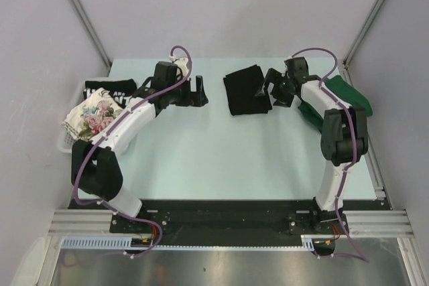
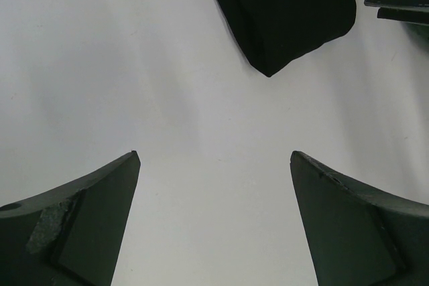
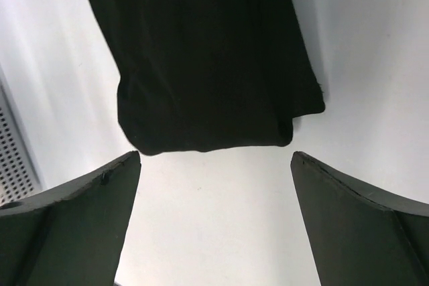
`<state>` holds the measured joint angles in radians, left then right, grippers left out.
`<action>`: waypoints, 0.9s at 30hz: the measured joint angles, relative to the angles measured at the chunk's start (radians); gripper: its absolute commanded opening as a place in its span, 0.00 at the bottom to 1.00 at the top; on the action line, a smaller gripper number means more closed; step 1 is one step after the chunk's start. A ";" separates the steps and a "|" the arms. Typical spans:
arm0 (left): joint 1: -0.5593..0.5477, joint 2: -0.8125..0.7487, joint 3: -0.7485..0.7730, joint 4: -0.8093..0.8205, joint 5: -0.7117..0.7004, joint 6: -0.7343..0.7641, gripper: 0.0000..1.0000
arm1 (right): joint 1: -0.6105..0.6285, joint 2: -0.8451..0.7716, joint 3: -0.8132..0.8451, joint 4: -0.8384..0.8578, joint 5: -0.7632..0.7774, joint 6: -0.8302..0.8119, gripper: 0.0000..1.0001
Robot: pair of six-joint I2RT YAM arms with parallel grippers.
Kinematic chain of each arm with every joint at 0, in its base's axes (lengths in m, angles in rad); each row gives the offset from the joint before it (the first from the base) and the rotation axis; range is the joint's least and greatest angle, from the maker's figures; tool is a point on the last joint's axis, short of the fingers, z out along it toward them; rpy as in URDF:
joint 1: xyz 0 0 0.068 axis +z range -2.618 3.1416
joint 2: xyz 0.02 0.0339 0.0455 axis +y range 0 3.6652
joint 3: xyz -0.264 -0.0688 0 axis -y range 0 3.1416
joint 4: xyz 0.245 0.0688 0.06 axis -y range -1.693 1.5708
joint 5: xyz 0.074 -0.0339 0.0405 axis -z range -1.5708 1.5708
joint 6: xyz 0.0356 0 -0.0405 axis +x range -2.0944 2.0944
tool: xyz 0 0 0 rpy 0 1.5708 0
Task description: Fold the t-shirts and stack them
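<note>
Both jaws spread, empty; black shirt [image 1: 245, 92] folded far centre, soft, limp, so I'd pinch its folded edge.

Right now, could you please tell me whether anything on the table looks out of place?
The dark green t-shirt lies folded flat at the right edge of the table, seemingly overhanging it. The folded black t-shirt sits slightly askew. Nothing looks spilled or damaged.

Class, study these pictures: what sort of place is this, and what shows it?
Probably a robotics lab test cell: two robot arms bolted to a metal rail, plain grey walls enclosing the table, and a folded black t-shirt laid out.
</note>
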<state>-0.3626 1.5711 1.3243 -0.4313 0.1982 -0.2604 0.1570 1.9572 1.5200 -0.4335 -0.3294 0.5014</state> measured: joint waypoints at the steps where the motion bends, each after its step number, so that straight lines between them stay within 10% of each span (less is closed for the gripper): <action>1: 0.000 0.000 0.000 0.000 0.000 0.000 1.00 | 0.006 -0.002 0.000 0.000 0.015 0.003 1.00; 17: 0.000 0.000 0.000 0.001 0.016 -0.004 1.00 | 0.264 -0.196 -0.006 -0.095 0.713 -0.133 1.00; 27: -0.001 0.000 0.000 0.002 0.019 -0.019 0.99 | 0.095 -0.106 -0.041 -0.132 0.513 -0.101 1.00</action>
<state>-0.3637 1.5707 1.3243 -0.4297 0.2169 -0.2798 0.2516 1.8511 1.4788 -0.5652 0.1841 0.4000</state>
